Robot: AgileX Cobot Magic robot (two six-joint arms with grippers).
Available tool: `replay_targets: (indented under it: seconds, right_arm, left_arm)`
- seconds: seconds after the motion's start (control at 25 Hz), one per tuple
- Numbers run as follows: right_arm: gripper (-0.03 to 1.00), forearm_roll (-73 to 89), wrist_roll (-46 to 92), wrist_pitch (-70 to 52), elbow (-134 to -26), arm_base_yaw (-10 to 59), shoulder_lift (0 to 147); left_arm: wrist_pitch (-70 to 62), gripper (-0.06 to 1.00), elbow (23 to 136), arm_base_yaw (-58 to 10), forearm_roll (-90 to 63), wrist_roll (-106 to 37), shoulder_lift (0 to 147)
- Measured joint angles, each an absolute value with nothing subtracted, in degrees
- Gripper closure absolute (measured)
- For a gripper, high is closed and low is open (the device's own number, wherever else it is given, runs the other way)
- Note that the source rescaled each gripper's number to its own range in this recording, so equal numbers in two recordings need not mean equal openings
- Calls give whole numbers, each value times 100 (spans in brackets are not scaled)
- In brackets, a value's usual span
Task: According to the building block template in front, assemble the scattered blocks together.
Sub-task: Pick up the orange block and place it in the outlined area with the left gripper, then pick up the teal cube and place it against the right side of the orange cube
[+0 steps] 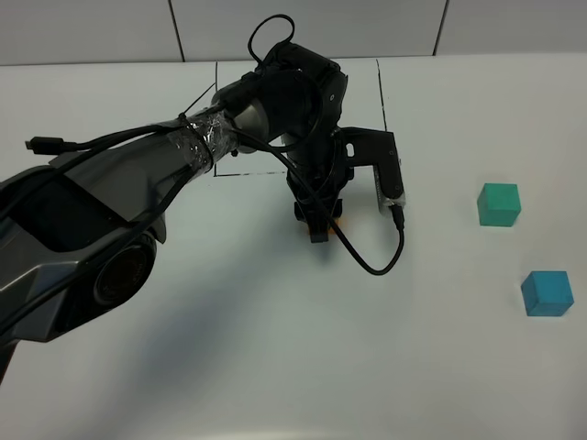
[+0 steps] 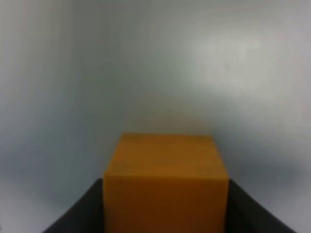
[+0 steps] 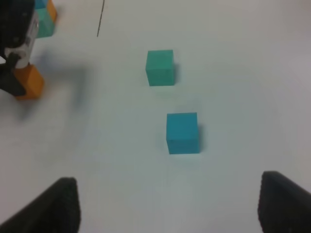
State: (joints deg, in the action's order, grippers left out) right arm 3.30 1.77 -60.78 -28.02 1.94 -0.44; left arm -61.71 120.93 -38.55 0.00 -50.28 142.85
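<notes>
My left gripper [image 1: 318, 225] reaches to the table's middle and is shut on the orange cube [image 1: 334, 222], at or just above the surface. The left wrist view shows that cube [image 2: 165, 179] between the two dark fingers [image 2: 77, 216]. It also shows in the right wrist view [image 3: 30, 81]. The loose teal-green cube [image 1: 499, 203] [image 3: 160, 67] and blue cube [image 1: 547, 293] [image 3: 182, 133] lie apart at the right. The template's black outline [image 1: 381, 92] is behind my left arm; its blocks are hidden there and only peek in as coloured bits [image 3: 44, 22]. My right gripper [image 3: 167, 194] is open and empty, short of the blue cube.
The white table [image 1: 275, 367] runs to a grey wall at the back. My left arm and its cable [image 1: 371, 266] cover the middle and left. A black line [image 3: 99, 19] of the outline shows in the right wrist view.
</notes>
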Motion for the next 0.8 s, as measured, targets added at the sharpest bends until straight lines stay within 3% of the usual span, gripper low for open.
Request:
replay_targets:
  seconds: [0.16, 0.32, 0.44, 0.8]
  right_arm:
    - [43, 330, 177, -6078, -2802, 194, -44]
    - [43, 348, 177, -6074, -2802, 194, -44]
    - [43, 354, 177, -6074, -2802, 194, -44]
    - [43, 360, 182, -6074, -2802, 194, -44]
  left_arm:
    - [-6262, 37, 12087, -3855, 0, -5004, 14314]
    - [-6411, 9, 12087, -3855, 0, -4997, 14068]
    - [-6541, -1, 12087, -3855, -120, -4996, 13829]
    - [-6807, -4, 12087, -3819, -459, -4424, 12937]
